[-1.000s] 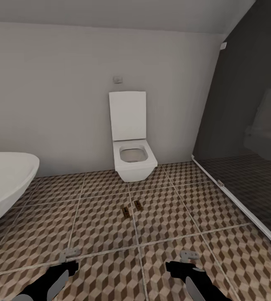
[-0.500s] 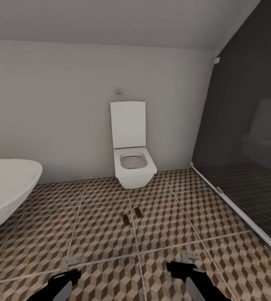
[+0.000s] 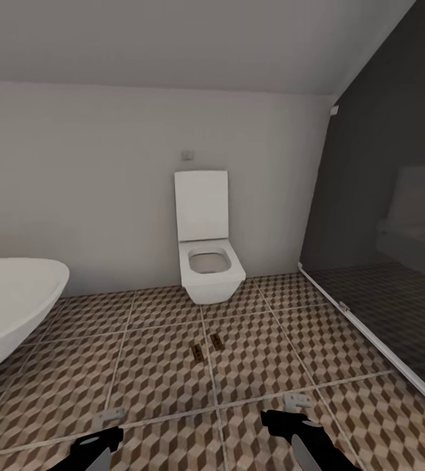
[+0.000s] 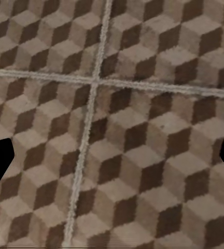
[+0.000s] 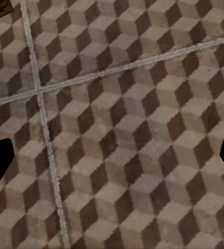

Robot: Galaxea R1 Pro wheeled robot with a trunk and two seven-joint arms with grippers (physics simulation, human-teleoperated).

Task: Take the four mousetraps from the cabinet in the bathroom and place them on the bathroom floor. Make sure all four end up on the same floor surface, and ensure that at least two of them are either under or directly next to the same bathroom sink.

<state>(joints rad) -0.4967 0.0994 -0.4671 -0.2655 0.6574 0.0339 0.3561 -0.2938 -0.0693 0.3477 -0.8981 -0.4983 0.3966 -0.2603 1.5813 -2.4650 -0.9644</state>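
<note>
Two mousetraps (image 3: 205, 347) lie on the tiled floor (image 3: 160, 379) near the toilet (image 3: 205, 261) — both grippers, left (image 3: 110, 417) and right (image 3: 295, 401), spread and empty — next, the cabinet.

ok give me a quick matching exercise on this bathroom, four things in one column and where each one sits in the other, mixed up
Things:
1. toilet
2. sink
3. two mousetraps
4. shower glass

Places:
A. far left of the head view, white rim jutting in
B. flat on the floor tiles, in front of the toilet
C. against the back wall, lid up
D. right side, dark and reflective

Pairs: 1-C, 2-A, 3-B, 4-D
</note>
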